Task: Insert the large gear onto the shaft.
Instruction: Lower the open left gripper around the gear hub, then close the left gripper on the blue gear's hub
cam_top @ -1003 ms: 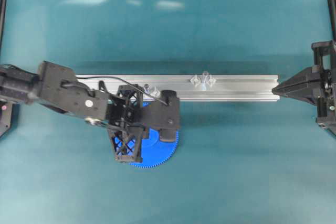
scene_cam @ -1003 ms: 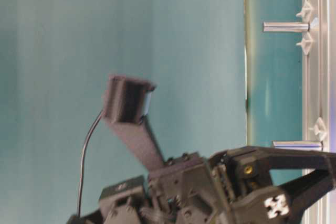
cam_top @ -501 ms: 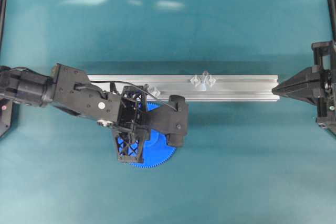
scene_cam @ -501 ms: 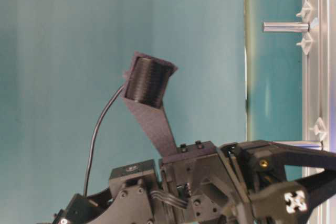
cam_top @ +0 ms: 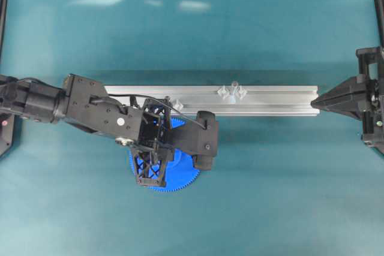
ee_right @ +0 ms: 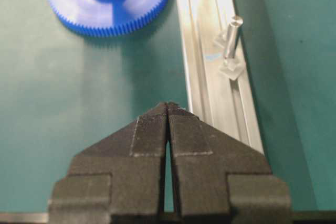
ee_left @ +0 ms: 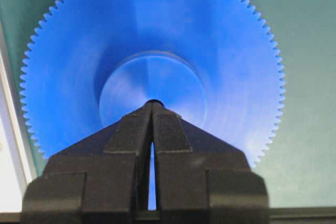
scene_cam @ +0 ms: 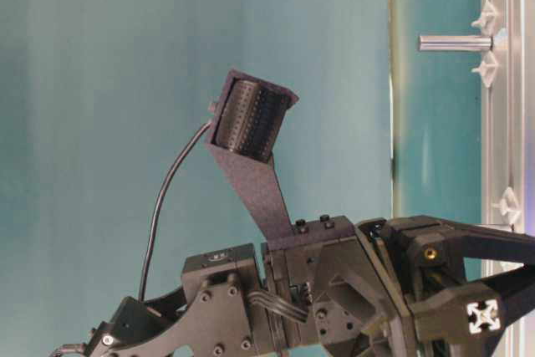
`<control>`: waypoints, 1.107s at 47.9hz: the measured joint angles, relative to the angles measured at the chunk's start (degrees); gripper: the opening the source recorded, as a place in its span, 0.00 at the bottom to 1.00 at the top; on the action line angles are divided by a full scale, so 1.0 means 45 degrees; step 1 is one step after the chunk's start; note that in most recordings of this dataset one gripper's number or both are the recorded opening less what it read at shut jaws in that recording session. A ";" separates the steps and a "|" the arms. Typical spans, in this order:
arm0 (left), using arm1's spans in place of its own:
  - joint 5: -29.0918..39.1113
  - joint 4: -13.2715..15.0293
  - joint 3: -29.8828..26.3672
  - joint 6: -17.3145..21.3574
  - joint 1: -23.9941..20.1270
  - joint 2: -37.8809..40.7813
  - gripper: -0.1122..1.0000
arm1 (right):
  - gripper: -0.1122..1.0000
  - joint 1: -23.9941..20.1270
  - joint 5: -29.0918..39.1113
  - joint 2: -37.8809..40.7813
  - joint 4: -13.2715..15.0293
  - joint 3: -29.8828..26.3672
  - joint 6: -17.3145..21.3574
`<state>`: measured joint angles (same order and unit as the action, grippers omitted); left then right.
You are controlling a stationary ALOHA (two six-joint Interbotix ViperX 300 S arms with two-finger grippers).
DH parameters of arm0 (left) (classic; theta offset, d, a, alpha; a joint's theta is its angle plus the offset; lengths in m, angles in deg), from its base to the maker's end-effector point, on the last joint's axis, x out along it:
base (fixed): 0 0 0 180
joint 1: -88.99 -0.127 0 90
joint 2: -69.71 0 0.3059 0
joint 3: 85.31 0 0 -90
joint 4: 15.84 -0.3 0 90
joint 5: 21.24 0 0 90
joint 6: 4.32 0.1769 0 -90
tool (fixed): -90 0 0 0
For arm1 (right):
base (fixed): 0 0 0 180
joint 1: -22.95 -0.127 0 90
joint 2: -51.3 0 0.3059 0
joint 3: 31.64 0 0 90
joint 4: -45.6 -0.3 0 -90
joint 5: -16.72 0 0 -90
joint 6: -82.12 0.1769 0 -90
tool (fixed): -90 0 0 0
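Observation:
The large gear (ee_left: 157, 40), a bright-blue toothed disc with a raised hub, lies flat on the teal table in front of the rail. My left gripper (ee_left: 152, 103) is shut with nothing between its fingers, its tips right at the hub's small centre hole. From overhead the left gripper (cam_top: 153, 160) covers much of the gear (cam_top: 183, 178). The shaft is one of two alike silver pins on the rail: one pin (cam_top: 233, 91) stands mid-rail, the other pin (cam_top: 177, 105) beside the left arm. My right gripper (cam_top: 316, 101) is shut and empty at the rail's right end.
The aluminium rail (cam_top: 276, 99) runs left to right across the table's middle. In the right wrist view the rail (ee_right: 210, 93) passes just right of the shut right gripper (ee_right: 167, 106), with a pin (ee_right: 231, 38) and the gear (ee_right: 110, 3) beyond.
The left arm has shifted slightly right and its wrist has tipped over the gear, lifting the wrist camera. The gear, pins and right arm have not moved.

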<state>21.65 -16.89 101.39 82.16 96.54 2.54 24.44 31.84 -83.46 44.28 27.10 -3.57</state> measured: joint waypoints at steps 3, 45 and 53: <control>0.0000 0.0000 0.0000 0.0000 0.0000 0.0020 0.10 | 0.12 0.0000 -0.0020 0.0000 -0.0020 -0.0020 0.0000; -0.0430 -0.0020 0.0020 0.0332 0.0000 0.0000 0.94 | 0.12 0.0000 -0.0020 -0.0156 0.0000 0.0117 0.0449; -0.0410 -0.0020 0.0098 0.0293 0.0000 0.0039 0.94 | 0.12 0.0000 -0.0020 -0.0176 0.0000 0.0137 0.0449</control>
<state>19.80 -16.98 101.83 83.48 96.54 2.71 24.44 31.75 -84.25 44.28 27.71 -1.55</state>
